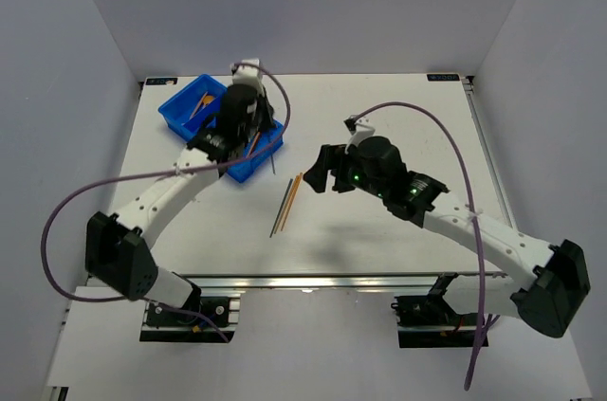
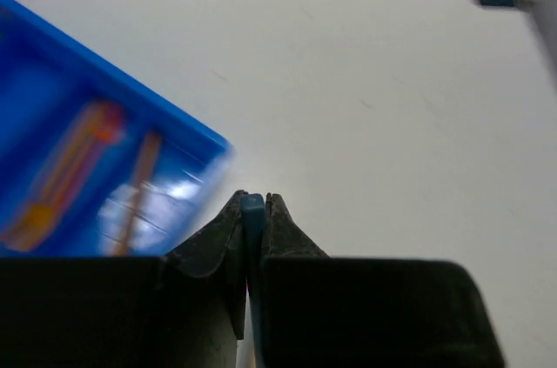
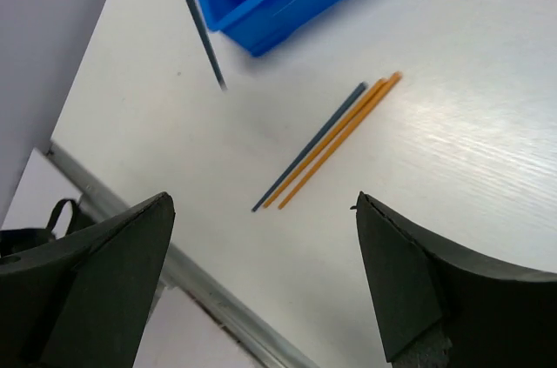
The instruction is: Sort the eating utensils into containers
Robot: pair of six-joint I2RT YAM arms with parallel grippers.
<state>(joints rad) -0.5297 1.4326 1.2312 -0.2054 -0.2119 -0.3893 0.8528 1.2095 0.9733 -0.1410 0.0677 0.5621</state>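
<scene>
Left claw (image 2: 254,200): jaws pressing together on the top of a thin dark blue stick (image 3: 198,24); the stick is hanging slantwise from it, its lower end showing at the upper left of the right wrist view, just beside the near corner of the tray (image 1: 175,112) and clear of the tabletop (image 1: 379,249); which compartment it is heading for cannot be told.

Right claw (image 3: 262,197): jaws standing wide apart and gripping nothing; it is hovering above the loose sticks at the centre of the overhead view.

Tray: bright blue, sitting at the upper left of the overhead view, partly hidden under the left arm; orange utensils (image 2: 61,177) are lying in its compartments, blurred in the left wrist view, so their kinds and number cannot be told.

Loose items: two orange sticks (image 3: 348,130) and one dark blue stick (image 3: 309,146) are lying side by side, nearly touching, at the middle of the right wrist view, near the tray but outside it.

Progress, as a judgement: sorting is looking mostly done; several pieces are already lying in the tray, one stick is being carried, and three are waiting on the tabletop; no other utensils are showing outside the tray.

Writing: a small dark label (image 2: 496,0) is sitting at the upper right of the left wrist view; too small to read; no brand is showing anywhere.
</scene>
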